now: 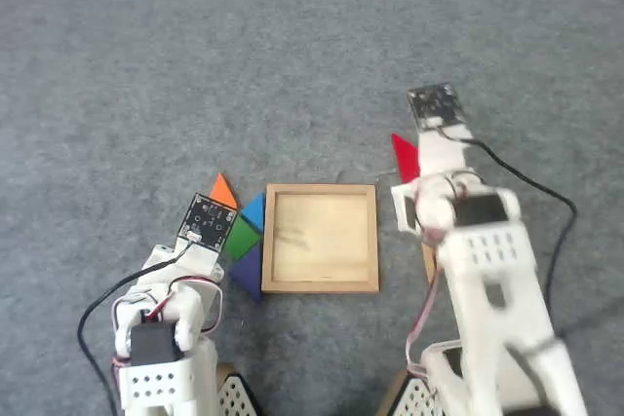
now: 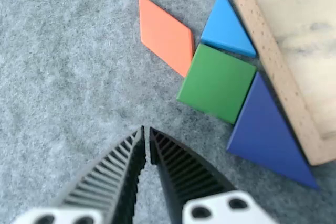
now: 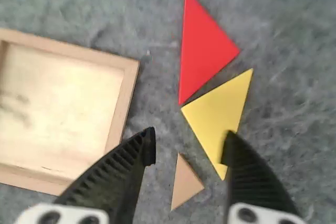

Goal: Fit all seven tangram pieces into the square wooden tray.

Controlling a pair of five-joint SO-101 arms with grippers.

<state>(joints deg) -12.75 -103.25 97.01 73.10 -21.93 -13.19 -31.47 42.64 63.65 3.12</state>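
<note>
The tray (image 1: pixel 320 189) lies on the table (image 1: pixel 117 75) between the two grippers, right of the left gripper (image 2: pixel 146 136) and left of the right gripper (image 3: pixel 189 145). Just ahead of the left gripper sits the square piece (image 2: pixel 218 82); the slanted piece (image 2: pixel 165 32) and the small triangle (image 2: pixel 227 29) touch its far sides, and the big triangle (image 2: pixel 268 129) lies between it and the tray wall. The tiny triangle (image 3: pixel 185 182) lies between the right gripper's fingers, the middle triangle (image 3: pixel 218 114) just ahead, the far triangle (image 3: pixel 202 45) beyond it, corners meeting.

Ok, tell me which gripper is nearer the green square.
Left. The left gripper is just short of the green square; the right gripper is across the tray, by the yellow triangle.
</note>
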